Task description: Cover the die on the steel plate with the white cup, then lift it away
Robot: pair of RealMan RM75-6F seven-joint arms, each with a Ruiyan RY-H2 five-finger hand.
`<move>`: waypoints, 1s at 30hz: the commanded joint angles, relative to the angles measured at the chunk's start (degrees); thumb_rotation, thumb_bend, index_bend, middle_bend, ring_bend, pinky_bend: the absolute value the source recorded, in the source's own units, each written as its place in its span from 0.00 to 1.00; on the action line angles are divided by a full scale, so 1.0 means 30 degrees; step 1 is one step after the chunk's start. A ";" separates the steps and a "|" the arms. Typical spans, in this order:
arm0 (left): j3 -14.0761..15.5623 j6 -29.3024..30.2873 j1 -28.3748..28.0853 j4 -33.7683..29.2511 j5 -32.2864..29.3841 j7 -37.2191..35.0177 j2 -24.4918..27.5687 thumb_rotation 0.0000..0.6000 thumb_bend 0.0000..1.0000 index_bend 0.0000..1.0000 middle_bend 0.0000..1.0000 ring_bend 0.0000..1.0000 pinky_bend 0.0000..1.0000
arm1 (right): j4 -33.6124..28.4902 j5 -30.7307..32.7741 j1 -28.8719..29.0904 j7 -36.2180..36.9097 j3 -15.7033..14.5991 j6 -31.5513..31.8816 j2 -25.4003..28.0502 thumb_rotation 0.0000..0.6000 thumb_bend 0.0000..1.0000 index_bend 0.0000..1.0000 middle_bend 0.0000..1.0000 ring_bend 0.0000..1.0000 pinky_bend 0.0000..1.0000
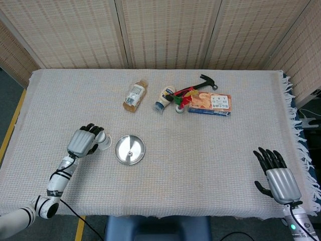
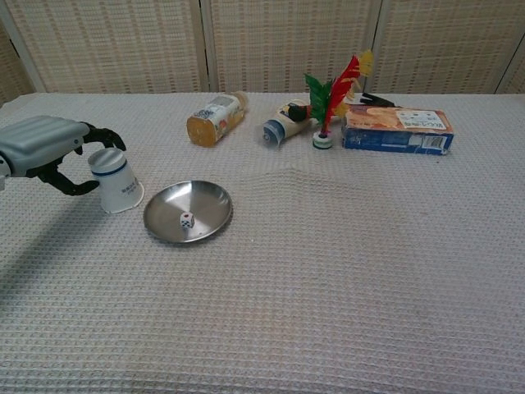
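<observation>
The white cup (image 2: 119, 182) stands upside down on the cloth, just left of the steel plate (image 2: 212, 199). A small white die (image 2: 186, 219) lies in the middle of the plate. My left hand (image 2: 45, 148) is at the cup's left side: its fingers curl over the top edge and the thumb sits low, against the cup wall. In the head view the left hand (image 1: 84, 141) hides a small part of the cup (image 1: 104, 141), beside the plate (image 1: 120, 144) with the die (image 1: 130, 153). My right hand (image 1: 278, 178) hovers open at the near right, holding nothing.
At the back of the table lie a tan bottle (image 2: 215, 118), a second bottle (image 2: 285, 126), a feather shuttlecock (image 2: 325, 107), a flat orange-and-blue box (image 2: 397, 130) and a hammer (image 1: 204, 82). The table's fringed right edge (image 1: 296, 125) is close to my right hand.
</observation>
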 commanded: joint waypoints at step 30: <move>0.1092 0.3330 0.0957 -0.5447 0.2412 0.1708 0.1357 1.00 0.37 0.49 0.54 0.40 0.46 | -0.0214 -0.0842 -0.0107 0.0468 -0.0412 0.0243 0.0285 1.00 0.17 0.00 0.00 0.00 0.00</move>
